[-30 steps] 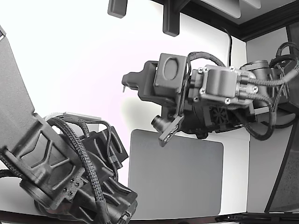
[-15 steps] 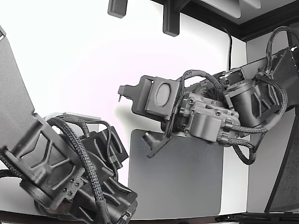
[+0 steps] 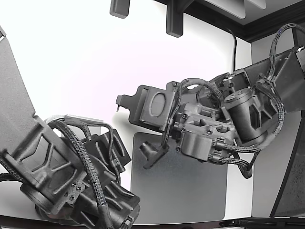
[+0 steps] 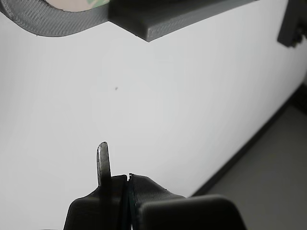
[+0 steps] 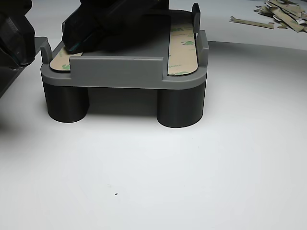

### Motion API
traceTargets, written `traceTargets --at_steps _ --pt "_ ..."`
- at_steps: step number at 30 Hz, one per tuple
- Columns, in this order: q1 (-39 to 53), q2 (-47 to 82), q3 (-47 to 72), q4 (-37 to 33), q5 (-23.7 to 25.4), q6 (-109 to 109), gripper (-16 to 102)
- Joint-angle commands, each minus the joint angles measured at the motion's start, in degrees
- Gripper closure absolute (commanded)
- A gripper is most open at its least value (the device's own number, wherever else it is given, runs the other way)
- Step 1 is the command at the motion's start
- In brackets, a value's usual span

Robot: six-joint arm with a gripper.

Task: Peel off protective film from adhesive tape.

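Note:
In the other view a grey fixture [image 5: 124, 72] on round legs carries two tan adhesive tape strips. The right strip [image 5: 182, 43] lies bare. The left strip [image 5: 58, 60] is mostly covered by a dark gripper-like part [image 5: 100, 21]. In the exterior view my gripper [image 3: 119, 101] points to the view's left, above the white table. In the wrist view my gripper [image 4: 115, 172] has its jaws pressed together, with one thin fingertip [image 4: 102, 155] sticking out. Nothing shows between them. The fixture's edge [image 4: 57, 21] lies ahead of the tip, apart from it.
A second dark arm [image 3: 62, 176] fills the exterior view's lower left. A grey mat [image 3: 190, 195] lies on the white table [image 3: 71, 62] under my arm. Several peeled film scraps [image 5: 283, 12] lie at the other view's far right.
My arm has swung down and toward the exterior view's left, its wrist rolling so the camera bracket now hangs lower over the grey mat. The second arm has not moved.

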Motion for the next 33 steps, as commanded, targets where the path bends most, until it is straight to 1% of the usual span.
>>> traceTargets --at_steps 1,12,17,22,29,33 --pt "-0.09 2.02 -0.53 -1.14 0.44 -0.26 98" --pt "0.18 1.14 1.14 -2.64 -0.44 1.41 98" --pt "0.26 -2.20 -1.58 -2.29 -0.97 4.48 97" --pt "0.97 -6.77 -4.83 -1.32 -0.26 5.71 97" --pt "1.76 -8.26 -5.80 -1.49 -0.88 7.73 97" --pt "2.11 -10.55 -7.91 0.26 -0.70 9.32 97"
